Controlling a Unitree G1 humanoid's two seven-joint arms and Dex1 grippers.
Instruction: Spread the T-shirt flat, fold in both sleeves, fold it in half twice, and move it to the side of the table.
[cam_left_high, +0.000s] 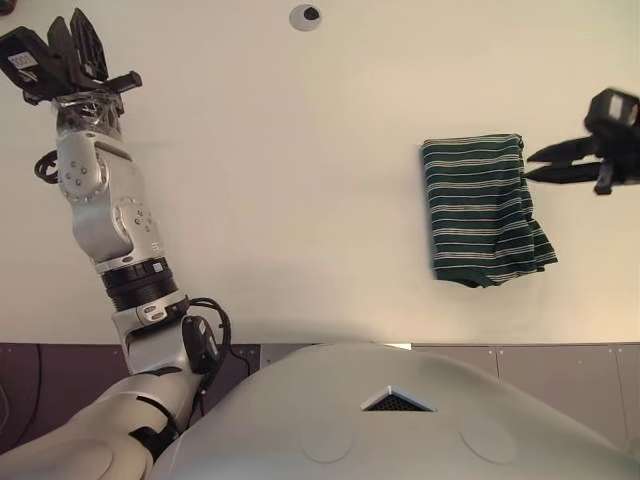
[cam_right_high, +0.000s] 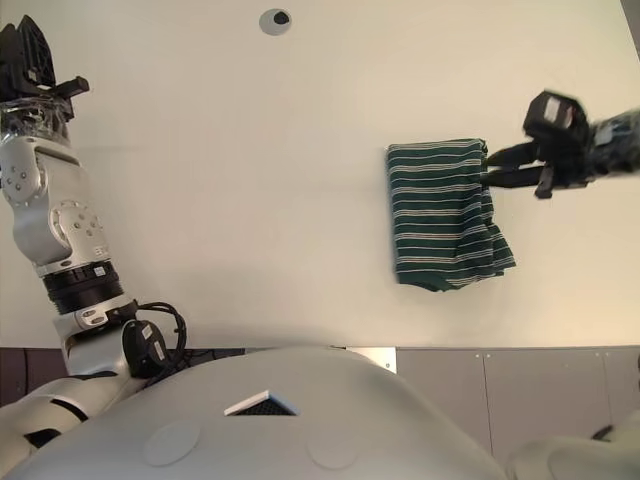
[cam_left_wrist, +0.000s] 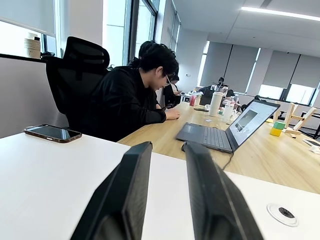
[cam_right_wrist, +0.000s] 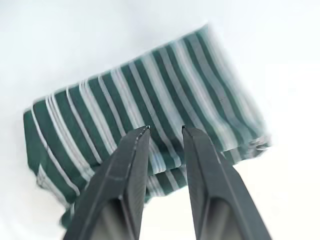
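The white table (cam_left_high: 300, 150) is taking up the upper two thirds of the head camera's frame. The T-shirt (cam_left_high: 485, 210) is lying on it at right of centre. It is dark green with thin white stripes and folded into a compact rectangle. Its upper edge is sitting neat and square, while the layers at its lower right corner are fanning out a little.

The left arm is running up the left side of the frame, and the left gripper (cam_left_wrist: 168, 146) is hanging at the upper left corner, well apart from the T-shirt. Its jaws are standing slightly spread with a bare gap between them, pinching nothing.

The right gripper (cam_right_wrist: 165, 128) is coming in from the right edge of the frame, level with the upper part of the T-shirt. Its tips are pointing at the cloth's upper right edge. They are either touching it or held clear of it, and I cannot tell which. Its jaws are parted by a narrow gap with no cloth between them, and the striped fabric is showing beyond the tips.

Past the table, a laptop (cam_left_wrist: 225, 130) is sitting open on a wooden desk (cam_left_wrist: 270, 160). A phone (cam_left_wrist: 52, 133) is lying flat on the white table near its far edge. A small round cable port (cam_left_high: 305, 16) is showing in the tabletop at the top centre of the frame.
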